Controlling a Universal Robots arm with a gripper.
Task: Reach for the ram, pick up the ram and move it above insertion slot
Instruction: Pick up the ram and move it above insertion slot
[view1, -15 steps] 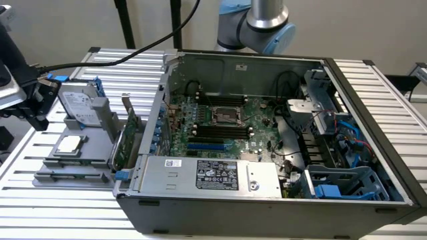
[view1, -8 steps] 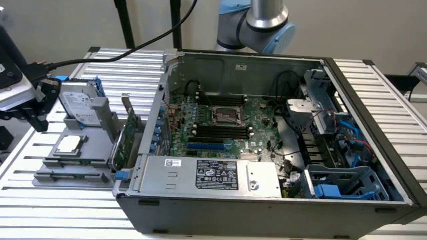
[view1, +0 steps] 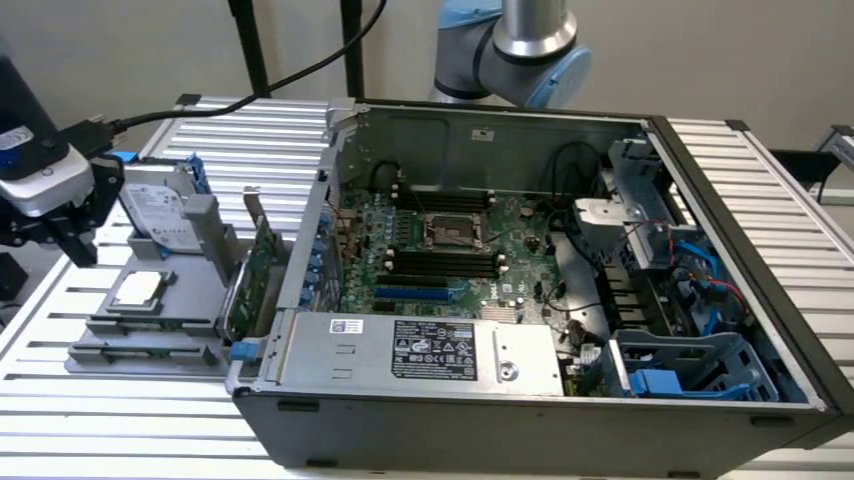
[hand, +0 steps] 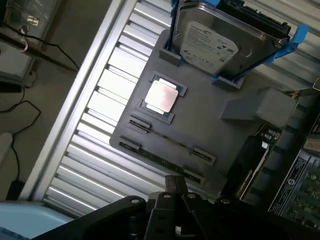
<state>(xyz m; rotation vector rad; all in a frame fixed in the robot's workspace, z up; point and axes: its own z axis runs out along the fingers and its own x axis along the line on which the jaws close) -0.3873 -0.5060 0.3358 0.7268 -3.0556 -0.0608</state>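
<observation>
The gripper hovered beside the grey tray; it was shut, holding nothing. The ram sat edge-on in the tray's holder, a thin green sliver, hard to make out.

Green ram edge-up in fixture

Pincer hangs low at exterior view's left, pointing down; arm joint at rear.
</observation>
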